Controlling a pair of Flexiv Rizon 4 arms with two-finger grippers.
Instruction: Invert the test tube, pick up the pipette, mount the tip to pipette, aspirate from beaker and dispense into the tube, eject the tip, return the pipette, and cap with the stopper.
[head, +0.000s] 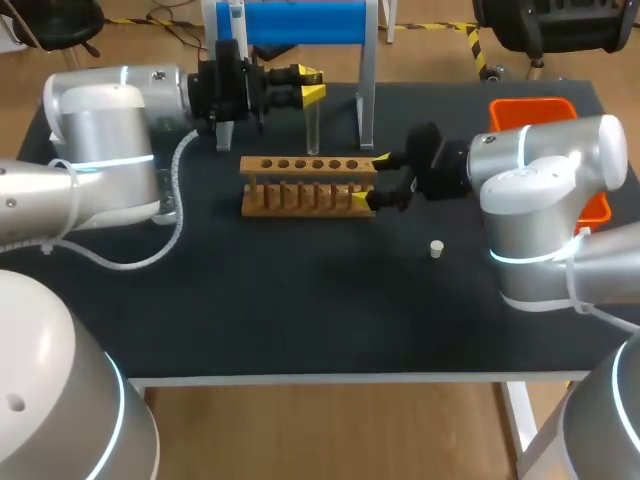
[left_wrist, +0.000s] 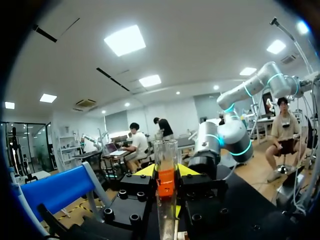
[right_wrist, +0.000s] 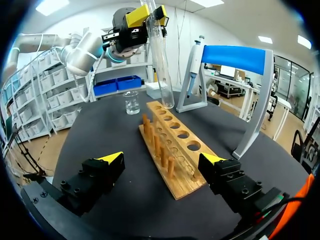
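Two arms engaged: left gripper (head: 310, 85) pinches test tube (head: 313, 125) upright at 12 o'clock of rack (head: 300, 185), likely for seating; right gripper (head: 370, 180), fingers spread, straddles its 3 o'clock end, probably to steady it.

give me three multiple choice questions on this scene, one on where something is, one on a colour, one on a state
1. Where is the stopper?
A) on the table, apart from the rack
B) in a rack hole
C) lying on top of the rack

2. What colour is the pipette stand's top bar?
A) red
B) blue
C) green

3. What state is the left gripper in?
A) open and empty
B) shut on the rack
C) shut on the test tube

Answers:
1 A, it sits alone on the dark table, clear of the rack's end.
2 B, the bar is plainly blue in the head and right wrist views.
3 C, its yellow-tipped fingers press the tube from both sides above the rack.
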